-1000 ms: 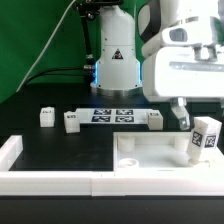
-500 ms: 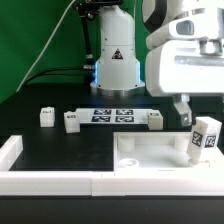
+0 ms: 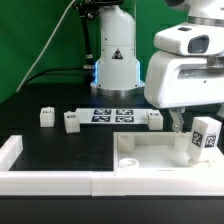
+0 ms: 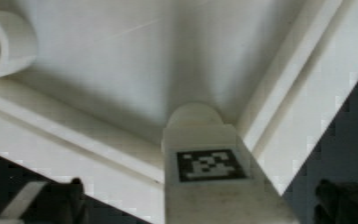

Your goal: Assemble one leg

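Moved: gripper (image 4: 192, 198) housing has turned in the exterior view since half a second ago; the leg (image 3: 207, 136) is in the same spot.
White panel (image 3: 150, 162): nearest the exterior camera, lying flat on the black table (image 3: 60, 145), with raised corners.
Leg: stands on the panel at the exterior view's right end, with a marker tag facing the camera. The wrist view shows a second tag on the face turned toward the claw.
Leg against claw: directly below the housing and between the two fingers (image 4: 345, 195). The wrist view shows a clear gap on each side.
Claw state: spread wide, gripping nothing.
Loose parts: three small white blocks (image 3: 71, 121) in a row farther back on the table.
Marker board (image 3: 112, 115): flat among those blocks.
Arm base (image 3: 115, 62): farthest back, in front of a green backdrop.
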